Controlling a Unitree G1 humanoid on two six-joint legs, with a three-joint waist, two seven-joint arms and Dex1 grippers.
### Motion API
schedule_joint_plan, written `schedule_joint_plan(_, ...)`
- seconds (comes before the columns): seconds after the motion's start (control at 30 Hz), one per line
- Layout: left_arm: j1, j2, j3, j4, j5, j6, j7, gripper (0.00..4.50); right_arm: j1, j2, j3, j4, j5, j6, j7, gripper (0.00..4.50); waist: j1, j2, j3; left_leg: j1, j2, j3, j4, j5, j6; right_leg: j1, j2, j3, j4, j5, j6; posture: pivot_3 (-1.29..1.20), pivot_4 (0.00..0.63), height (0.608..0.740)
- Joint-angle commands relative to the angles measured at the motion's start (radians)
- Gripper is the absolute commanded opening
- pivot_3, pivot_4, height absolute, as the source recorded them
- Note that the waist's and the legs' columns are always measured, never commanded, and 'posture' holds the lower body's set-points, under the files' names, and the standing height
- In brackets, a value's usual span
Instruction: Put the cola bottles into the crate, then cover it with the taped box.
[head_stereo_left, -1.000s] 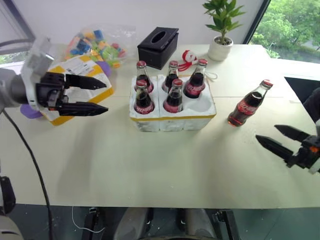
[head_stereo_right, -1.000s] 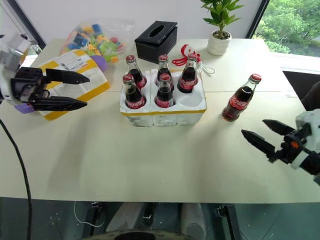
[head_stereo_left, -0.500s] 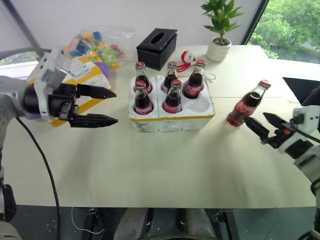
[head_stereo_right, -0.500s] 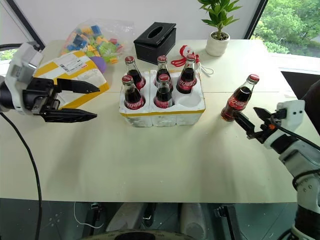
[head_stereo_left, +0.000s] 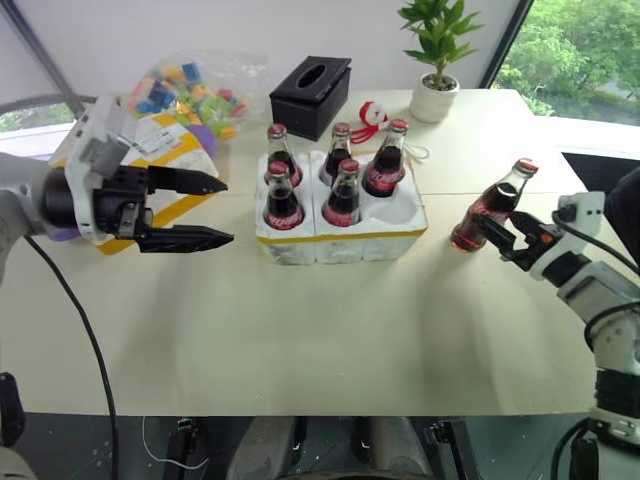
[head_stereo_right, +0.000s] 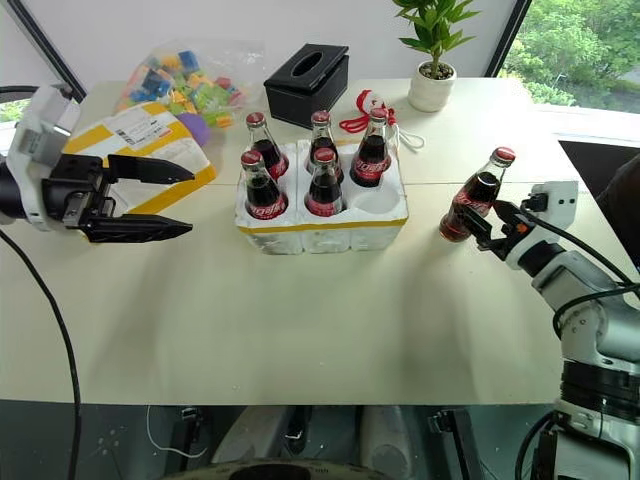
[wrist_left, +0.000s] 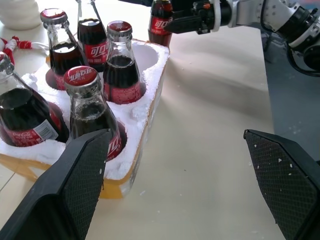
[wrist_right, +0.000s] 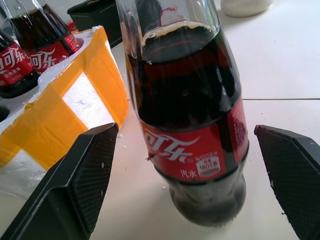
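The right end effector (head_stereo_right: 478, 222) has been brought up to the last bottle (head_stereo_right: 471, 200) near the surface's right edge — fingers wide, one each side. Five bottles sit in the crate (head_stereo_left: 345, 237) mid-surface. The left end effector (head_stereo_left: 205, 210) is held wide — empty.

Grey-white arms, black cables, black textured fingers (wrist_left: 82, 175)

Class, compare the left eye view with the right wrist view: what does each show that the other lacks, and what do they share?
Left eye only: the left gripper, open, the taped box, a potted plant, the bag of toy blocks.
Right wrist only: the loose bottle's label print up close between the right gripper's fingers.
Both: the loose bottle, crate, black tissue box.
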Motion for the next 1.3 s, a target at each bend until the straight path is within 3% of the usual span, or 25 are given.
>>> schedule_joint_plan(0.03, -0.007, 0.014, 0.029, -0.031, -0.029, 0.005, 0.009, 4.45, -0.056, 0.011, 0.017, 0.067, -0.039, -0.059, 0.008, 4.5, -0.007, 0.0, 0.0, 0.0, 0.0, 0.0, 0.0, 0.0, 0.0, 0.0, 0.0, 0.0, 0.0, 0.0, 0.0, 0.0, 0.15, 0.732)
schedule_joint_plan(0.13, -0.012, 0.01, 0.026, -0.036, -0.045, 0.013, 0.015, 4.45, -0.107, 0.022, 0.023, 0.141, -0.057, -0.087, 0.009, 4.5, -0.011, 0.0, 0.0, 0.0, 0.0, 0.0, -0.001, 0.0, 0.0, -0.001, 0.0, 0.0, 0.0, 0.0, 0.0, 0.0, 0.15, 0.732)
schedule_joint_plan(0.3, -0.008, 0.011, 0.016, -0.041, -0.045, 0.006, 0.019, 4.5, -0.116, 0.019, 0.029, 0.138, -0.058, -0.108, 0.046, 2.81, -0.01, 0.0, 0.0, 0.0, 0.0, 0.0, -0.001, 0.0, -0.001, -0.001, 0.0, 0.0, 0.0, 0.0, 0.0, 0.0, 0.15, 0.732)
schedule_joint_plan(0.67, -0.003, 0.003, 0.021, -0.038, -0.046, 0.002, 0.029, 4.5, -0.151, -0.039, -0.074, -0.058, 0.049, -0.014, 0.018, 2.83, -0.011, 0.005, 0.003, 0.0, 0.0, 0.0, -0.002, 0.0, -0.001, -0.002, 0.0, 0.001, 0.001, 0.0, 0.0, 0.0, 0.15, 0.732)
schedule_joint_plan(0.8, -0.006, 0.003, 0.024, -0.032, -0.045, -0.002, 0.031, 4.5, -0.241, -0.054, -0.085, -0.19, 0.198, 0.102, 0.015, 2.83, -0.017, 0.006, 0.004, -0.001, 0.0, 0.0, -0.002, 0.0, -0.001, -0.003, 0.0, 0.001, 0.001, 0.0, 0.0, 0.0, 0.15, 0.732)
schedule_joint_plan(1.0, -0.005, -0.002, 0.015, -0.025, -0.022, -0.024, 0.039, 4.5, -0.322, 0.018, 0.036, -0.262, 0.222, 0.152, -0.02, 2.83, -0.028, 0.005, 0.004, -0.001, 0.0, 0.0, -0.006, 0.001, -0.001, -0.004, 0.0, 0.001, 0.0, 0.0, 0.0, 0.0, 0.15, 0.732)
schedule_joint_plan(1.3, 0.022, 0.003, 0.024, -0.024, -0.011, -0.041, 0.053, 4.5, -0.322, 0.086, 0.139, -0.3, 0.225, 0.179, -0.026, 2.83, -0.027, 0.005, 0.004, -0.002, -0.001, 0.0, -0.008, 0.001, -0.002, -0.006, 0.0, 0.001, 0.0, 0.0, 0.0, 0.0, 0.15, 0.732)
